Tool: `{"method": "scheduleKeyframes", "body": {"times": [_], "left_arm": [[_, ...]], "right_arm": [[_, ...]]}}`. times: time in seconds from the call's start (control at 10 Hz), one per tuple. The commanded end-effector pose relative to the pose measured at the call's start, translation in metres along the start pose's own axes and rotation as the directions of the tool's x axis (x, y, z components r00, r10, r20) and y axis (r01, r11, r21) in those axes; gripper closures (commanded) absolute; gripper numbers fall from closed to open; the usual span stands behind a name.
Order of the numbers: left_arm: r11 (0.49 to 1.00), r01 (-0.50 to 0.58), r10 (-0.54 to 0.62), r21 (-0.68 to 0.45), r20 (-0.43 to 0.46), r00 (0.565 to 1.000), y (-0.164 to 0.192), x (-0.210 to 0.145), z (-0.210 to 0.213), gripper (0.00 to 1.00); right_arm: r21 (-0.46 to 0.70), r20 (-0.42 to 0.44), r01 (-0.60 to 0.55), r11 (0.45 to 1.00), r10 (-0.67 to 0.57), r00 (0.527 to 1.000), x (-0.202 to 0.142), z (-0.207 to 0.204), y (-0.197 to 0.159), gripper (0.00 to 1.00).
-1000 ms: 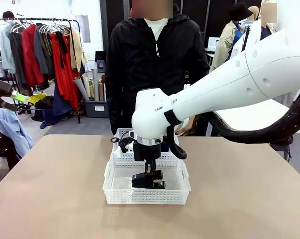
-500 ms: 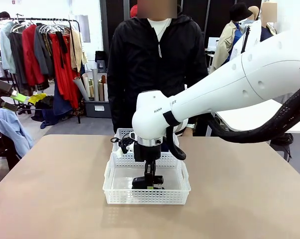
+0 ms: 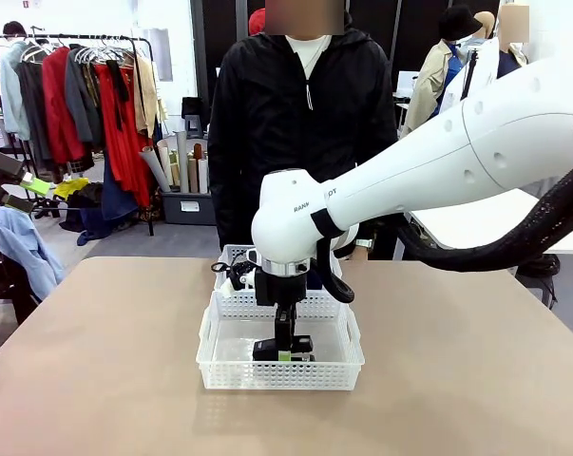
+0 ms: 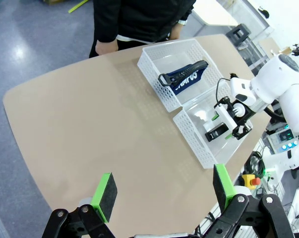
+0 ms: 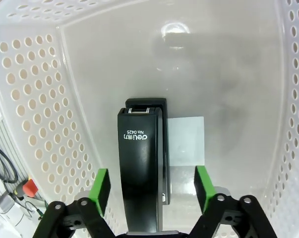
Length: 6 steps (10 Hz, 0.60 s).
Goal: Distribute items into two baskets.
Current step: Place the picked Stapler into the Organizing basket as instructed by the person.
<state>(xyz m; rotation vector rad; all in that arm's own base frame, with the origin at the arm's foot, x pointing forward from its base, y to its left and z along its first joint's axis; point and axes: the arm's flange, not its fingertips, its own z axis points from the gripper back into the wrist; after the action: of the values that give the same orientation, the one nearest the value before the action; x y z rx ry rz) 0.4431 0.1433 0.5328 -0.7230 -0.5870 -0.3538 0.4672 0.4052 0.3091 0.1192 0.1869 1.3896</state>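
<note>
Stapler (image 5: 141,163) — small, black, lying flat on the floor of the nearer basket (image 3: 219,366), white print on its top facing up. A second ago it sat pinched in the right gripper (image 5: 151,191); now the green pads stand apart on either side of it, with a gap showing between each pad and the black body. Released, by the look of it, and resting on the basket floor beside a pale rectangular label.

Right gripper, seen from the front (image 3: 283,353) — reaching straight down into the nearer basket, fingers parted, nothing in its hold. It has not lifted away; its height reads much the same as half a second ago.

Pouch (image 4: 185,78) — navy, white "CAMPUS" lettering, lying in the farther basket (image 4: 150,70), nearest the person. Counting the stapler, one item to each basket.

Left gripper (image 4: 163,189) — high above the table and well off to the side, fingers spread wide, holding nothing.

Person (image 3: 300,123) — standing at the far edge of the table in a dark jacket, hands not on the baskets as far as I can see.

Standing of the task — both items now appear placed, one per basket; what is left looks like drawing the right arm up and clear without nudging the stapler or the basket wall.
</note>
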Motion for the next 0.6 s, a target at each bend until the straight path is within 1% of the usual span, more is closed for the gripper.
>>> {"method": "scheduleKeyframes", "body": {"times": [0.0, 0.5], "left_arm": [[1.0, -0.01, 0.011, -0.009, 0.009, 1.0, -0.001, 0.001, 0.0, 0.0], [1.0, -0.01, 0.011, -0.009, 0.009, 1.0, -0.001, 0.001, 0.0, 0.0]], "right_arm": [[-0.012, -0.016, -0.037, 0.999, 0.037, 0.999, -0.003, 0.008, 0.001, 0.0], [-0.093, 0.014, -0.05, 0.994, 0.051, 0.999, -0.012, 0.039, 0.021, 0.0]]}}
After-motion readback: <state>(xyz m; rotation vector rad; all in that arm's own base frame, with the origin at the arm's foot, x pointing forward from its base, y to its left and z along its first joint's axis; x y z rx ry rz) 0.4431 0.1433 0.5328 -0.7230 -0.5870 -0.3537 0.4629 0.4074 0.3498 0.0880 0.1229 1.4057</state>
